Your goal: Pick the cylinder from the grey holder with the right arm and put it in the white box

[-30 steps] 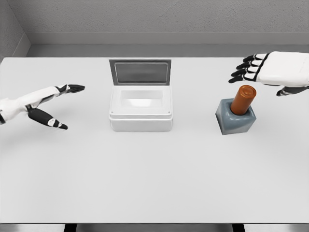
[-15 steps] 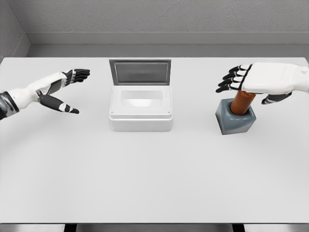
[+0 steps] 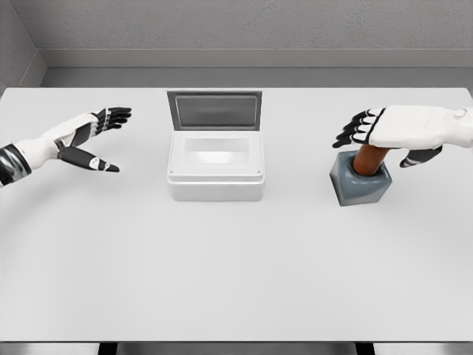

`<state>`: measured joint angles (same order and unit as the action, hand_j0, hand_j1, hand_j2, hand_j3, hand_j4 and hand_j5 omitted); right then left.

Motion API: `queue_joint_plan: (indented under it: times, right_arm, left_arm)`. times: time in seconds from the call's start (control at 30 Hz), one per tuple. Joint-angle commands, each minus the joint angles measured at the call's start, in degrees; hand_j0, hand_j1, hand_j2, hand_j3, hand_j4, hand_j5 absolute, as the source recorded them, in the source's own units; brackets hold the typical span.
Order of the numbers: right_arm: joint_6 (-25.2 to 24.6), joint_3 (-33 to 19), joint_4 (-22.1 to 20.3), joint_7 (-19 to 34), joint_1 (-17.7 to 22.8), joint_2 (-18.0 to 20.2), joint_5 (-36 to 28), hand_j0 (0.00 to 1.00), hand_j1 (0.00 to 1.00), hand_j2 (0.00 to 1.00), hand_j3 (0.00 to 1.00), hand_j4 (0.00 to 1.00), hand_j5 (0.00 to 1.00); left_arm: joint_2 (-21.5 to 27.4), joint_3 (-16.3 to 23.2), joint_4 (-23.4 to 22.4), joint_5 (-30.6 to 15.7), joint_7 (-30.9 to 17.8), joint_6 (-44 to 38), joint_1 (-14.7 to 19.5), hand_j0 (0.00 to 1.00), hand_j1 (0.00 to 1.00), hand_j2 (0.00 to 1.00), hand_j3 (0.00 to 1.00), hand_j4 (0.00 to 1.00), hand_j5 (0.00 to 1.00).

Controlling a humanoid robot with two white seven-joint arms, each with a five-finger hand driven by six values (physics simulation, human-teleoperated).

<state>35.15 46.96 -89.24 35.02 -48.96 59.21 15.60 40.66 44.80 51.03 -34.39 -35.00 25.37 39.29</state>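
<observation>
While lidded-open, white box point(image 3: 215, 171) empty — cylinder point(image 3: 367, 158) in grey holder point(image 3: 360, 183)

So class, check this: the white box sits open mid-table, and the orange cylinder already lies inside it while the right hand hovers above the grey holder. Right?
Not quite. The head view shows the cylinder standing in the holder, under the right hand, not in the box. The rest holds.
</observation>
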Motion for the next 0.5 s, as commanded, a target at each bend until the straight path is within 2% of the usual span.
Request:
queue_joint_plan:
  times: [0.0, 0.47]
  right_arm:
    - [-0.1, 0.1, 1.3, 0.0, 0.0, -0.5, -0.2, 1.0, 1.0, 1.0, 1.0, 1.0, 1.0]
    - [-0.1, 0.2, 4.3, 0.0, -0.1, -2.9, 1.0, 1.0, 1.0, 1.0, 1.0, 1.0, 1.0]
  left_arm:
    - [0.0, 0.1, -1.4, -0.2, 0.0, 0.3, 0.0, 1.0, 1.0, 1.0, 1.0, 1.0, 1.0]
    - [0.3, 0.1, -1.4, -0.2, 0.0, 0.3, -0.1, 1.0, 1.0, 1.0, 1.0, 1.0, 1.0]
